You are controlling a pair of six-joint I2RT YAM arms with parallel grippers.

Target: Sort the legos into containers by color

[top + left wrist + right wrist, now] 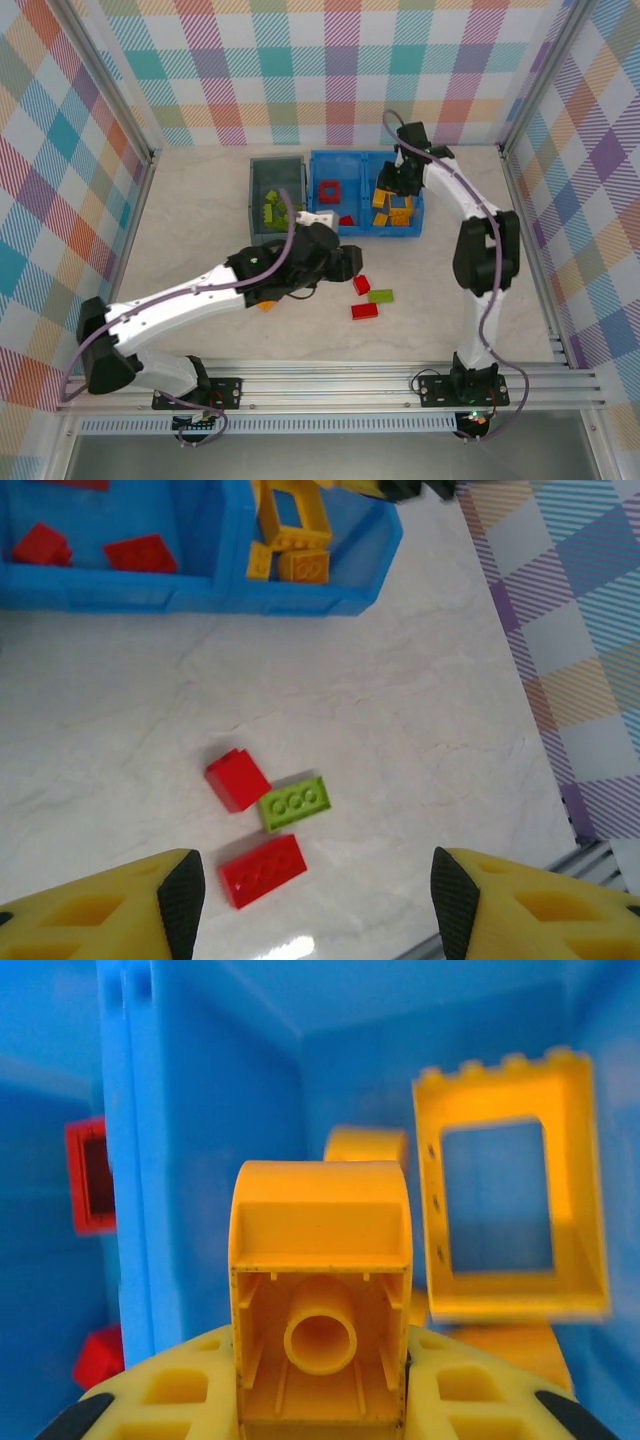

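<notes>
Three loose legos lie on the table: a red block [361,284] [237,778], a lime green plate [380,296] [295,803] and a flat red brick [364,310] [262,870]. My left gripper [347,262] [318,905] hovers open just left of them, holding nothing. An orange piece [266,305] peeks from under the left arm. My right gripper [386,186] [320,1400] is above the right compartment of the blue bin [340,155] [200,1160], shut on an orange-yellow brick [320,1290]. A yellow frame [510,1185] leans there. The grey bin [278,162] holds green legos [275,210].
The blue bin's left compartment holds red legos [330,192] [140,552]; its right one holds yellow legos [398,210] [290,530]. Both bins stand side by side at the back. A metal rail [400,375] bounds the near edge, and checkered walls enclose the table.
</notes>
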